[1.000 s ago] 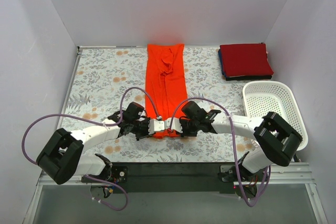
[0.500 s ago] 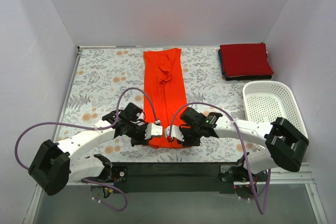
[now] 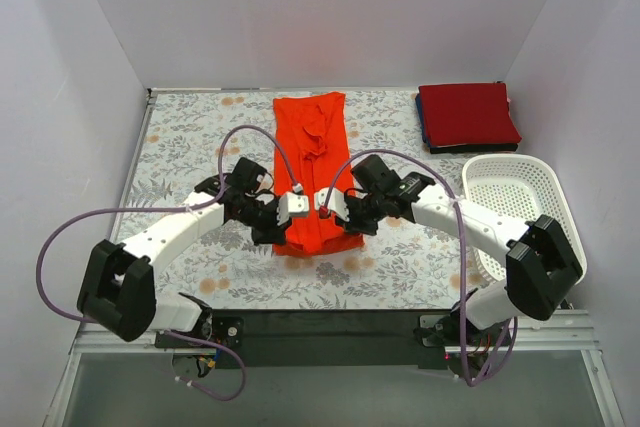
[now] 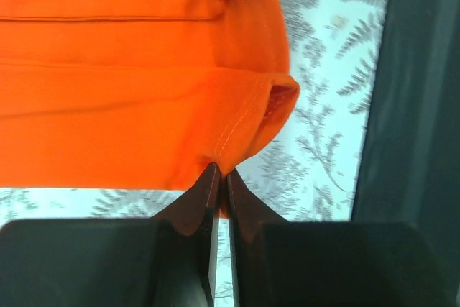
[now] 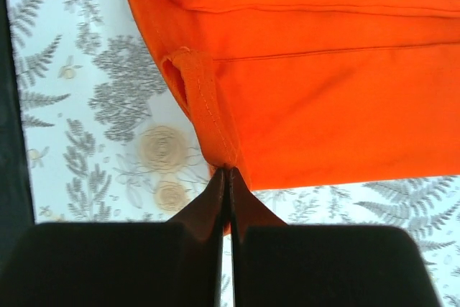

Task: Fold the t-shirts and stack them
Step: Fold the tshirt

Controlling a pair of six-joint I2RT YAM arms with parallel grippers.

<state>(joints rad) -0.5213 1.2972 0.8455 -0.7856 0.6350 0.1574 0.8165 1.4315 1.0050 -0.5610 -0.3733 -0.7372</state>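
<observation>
— Two tools, so what had each got hold of?

— Both were clamped on the orange-red t-shirt (image 3: 312, 147). The left tool (image 3: 296, 205) had its jaws pinched tight on one corner of the near hem. The right tool (image 3: 327, 199) was pinched on the other corner. The pair hung just beside each other over the middle of the surface.

— Where did that shirt lie?

— It lay in a long narrow strip on the floral cloth (image 3: 190, 147), running from 12 o'clock toward the centre. Its near end was held up off the cloth, and the fabric sagged below the tools toward 6 o'clock.

— And the others?

— At about 1 o'clock, in the far corner, a crimson t-shirt (image 3: 468, 114) lay folded square. The edge of a blue t-shirt (image 3: 424, 133) showed beneath it. The white basket (image 3: 505, 158) stood at 3 o'clock, near that stack.
</observation>
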